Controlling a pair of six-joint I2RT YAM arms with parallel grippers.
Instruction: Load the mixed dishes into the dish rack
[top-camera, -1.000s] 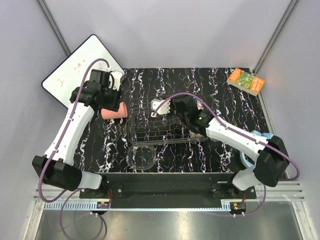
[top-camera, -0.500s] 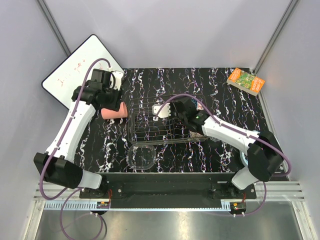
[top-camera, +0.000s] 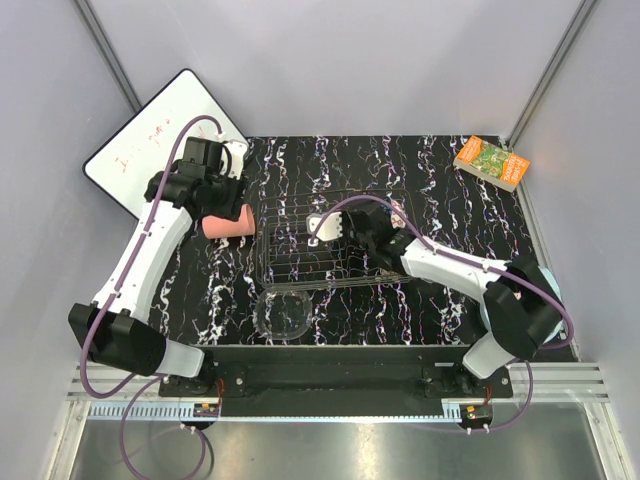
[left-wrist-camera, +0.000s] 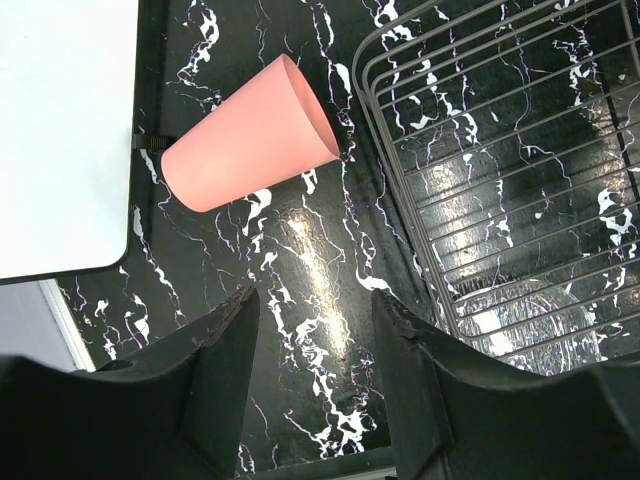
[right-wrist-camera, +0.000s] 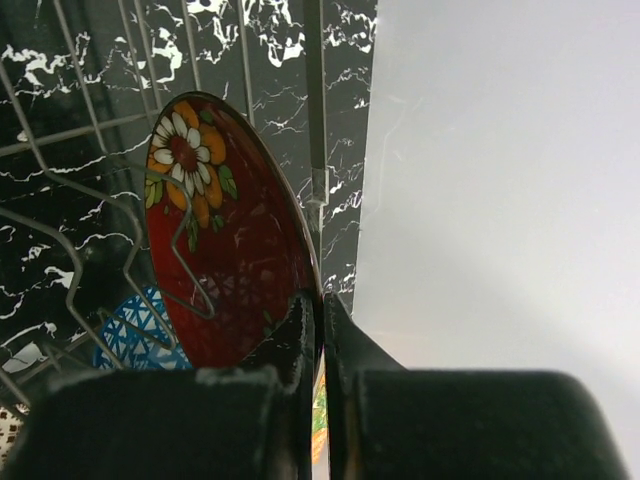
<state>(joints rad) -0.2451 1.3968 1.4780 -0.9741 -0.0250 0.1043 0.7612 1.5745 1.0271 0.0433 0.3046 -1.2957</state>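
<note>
One dish, the red floral plate (right-wrist-camera: 215, 250), is pinched at its rim by the closed right gripper (right-wrist-camera: 320, 305), edge-up within the dish rack (left-wrist-camera: 398, 200). It is judged stiff, glossy and probably breakable, so a firm rim hold is advised. The left gripper (left-wrist-camera: 315, 300) is held half-open and empty near the pink plastic cup (left-wrist-camera: 250, 135), which lies beside the rack.

A black table top (top-camera: 440, 170) veined with white marbling fills the middle, closed in by plain pale grey walls (top-camera: 340, 60) with slim metal posts (top-camera: 104, 48) in the far corners. A white board (top-camera: 160, 140) sits at the far left, a green-orange book (top-camera: 491, 162) at the far right. The light is soft and even
</note>
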